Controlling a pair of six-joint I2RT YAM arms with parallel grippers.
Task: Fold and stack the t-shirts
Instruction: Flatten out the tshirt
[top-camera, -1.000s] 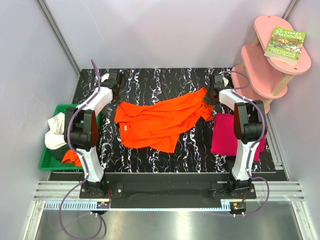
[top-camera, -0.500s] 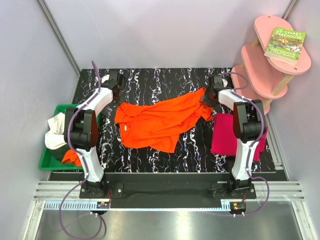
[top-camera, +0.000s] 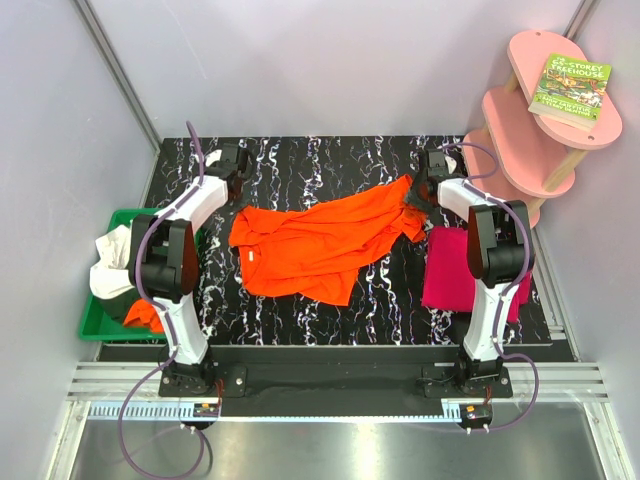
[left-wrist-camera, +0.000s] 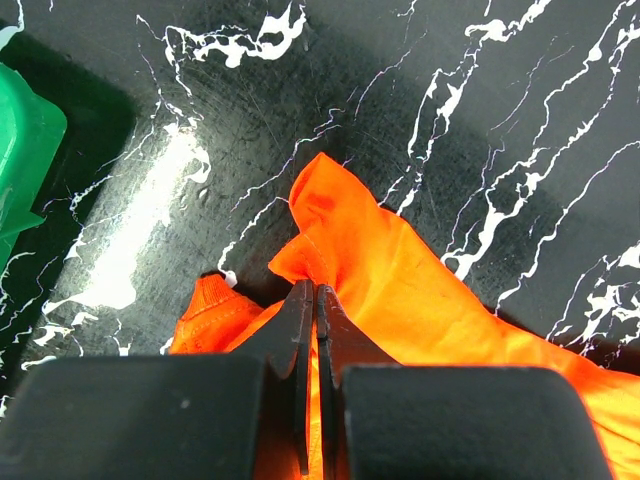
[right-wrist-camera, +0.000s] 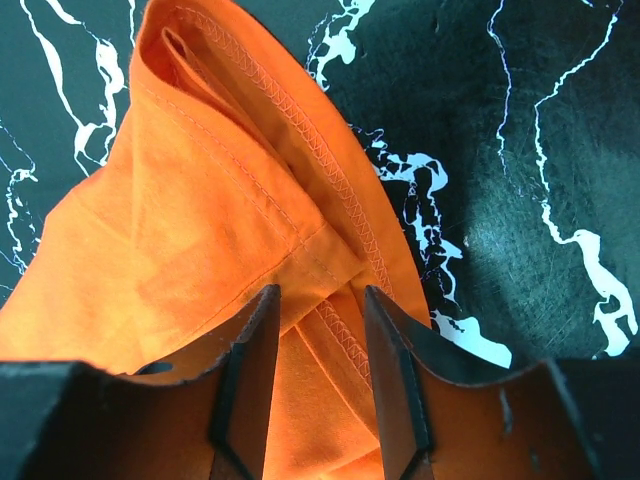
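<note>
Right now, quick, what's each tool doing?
Left tool: closed, pinching the orange t-shirt.
Right tool: open, with the same shirt's hem lying loose between its jaws.

Matt orange cloth t-shirt (top-camera: 310, 250), glossy marbled table (top-camera: 330, 165)

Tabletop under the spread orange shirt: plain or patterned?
Patterned: the glossy black tabletop has white marble-like veins, clearest in the right wrist view.
</note>
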